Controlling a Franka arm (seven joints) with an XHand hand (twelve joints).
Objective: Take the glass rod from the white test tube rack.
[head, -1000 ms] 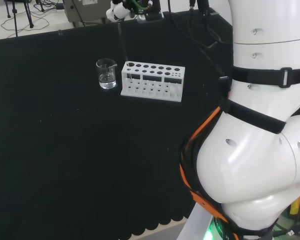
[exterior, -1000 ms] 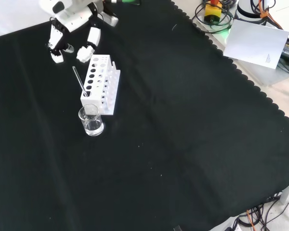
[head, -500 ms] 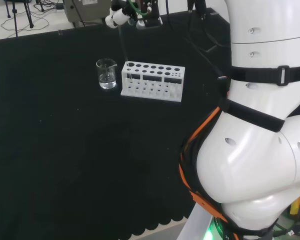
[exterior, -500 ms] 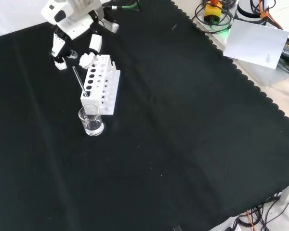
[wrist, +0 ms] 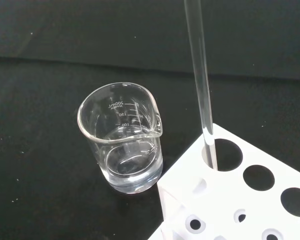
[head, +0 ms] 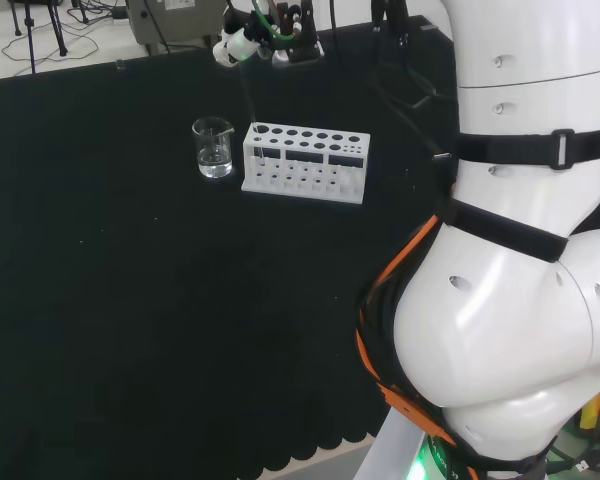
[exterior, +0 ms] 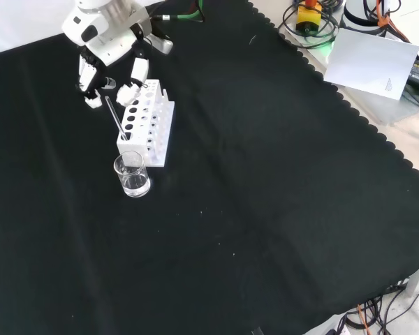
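- One glass rod (wrist: pixel 200 85) stands tilted in an end hole of the white test tube rack (exterior: pixel 146 122), its upper end reaching up between the fingers of the hand (exterior: pixel 105 50) in the front view.
- The hand hangs high above the rack's end with the rod, fingers spread and relaxed to either side of the rod's tip; whether they touch it cannot be told.
- By the rack's end nearest the hand, a clear beaker (exterior: pixel 132 174) sits just beside the rack on the black tabletop (exterior: pixel 265 181).
- The beaker holds a little clear liquid.
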